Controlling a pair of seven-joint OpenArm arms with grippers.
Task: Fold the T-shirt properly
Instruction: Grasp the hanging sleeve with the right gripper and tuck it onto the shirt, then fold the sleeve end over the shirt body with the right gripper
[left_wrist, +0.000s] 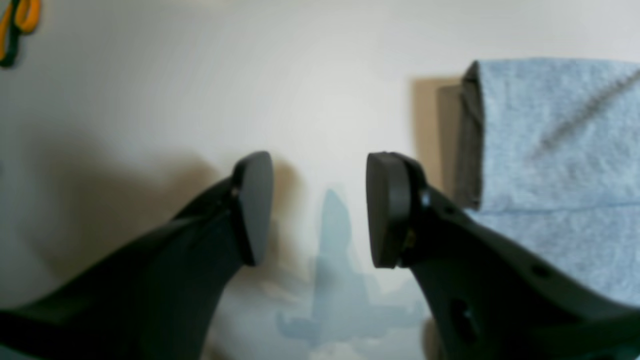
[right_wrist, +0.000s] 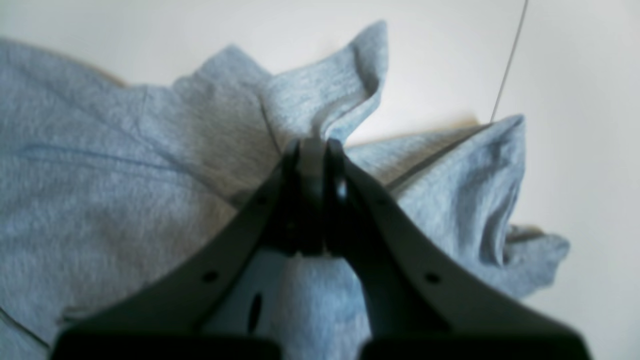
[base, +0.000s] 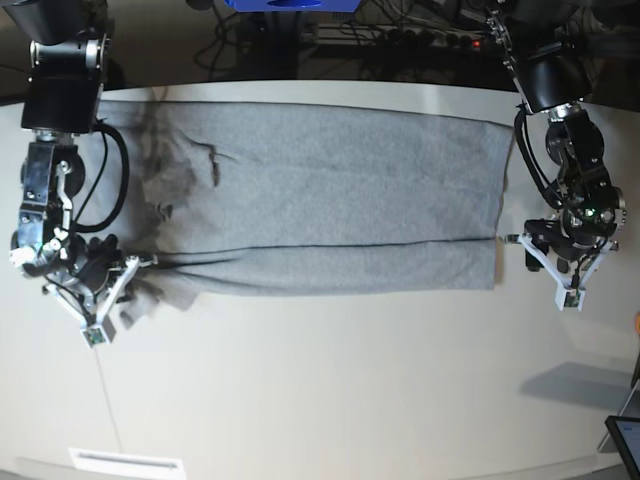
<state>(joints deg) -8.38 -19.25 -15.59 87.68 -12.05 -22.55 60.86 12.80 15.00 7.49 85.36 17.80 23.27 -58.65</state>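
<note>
The T-shirt (base: 320, 190) was soft heathered knit cloth, matt, with a fine fuzzy grain and stitched hems showing in the wrist views. The table (base: 330, 390) looked smooth and pale, with a faint sheen that mirrored the arm above it. The left gripper (left_wrist: 320, 210) had dark matt plastic fingers ending in smooth, rubbery-looking pads (left_wrist: 387, 210). The right gripper (right_wrist: 312, 150) was the same dull black plastic.

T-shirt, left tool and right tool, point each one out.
T-shirt (base: 330, 190), base view, middle of the cloth.
Left tool (left_wrist: 320, 210), left wrist view, between its tips.
Right tool (right_wrist: 313, 145), right wrist view, tips pinching cloth.
</note>
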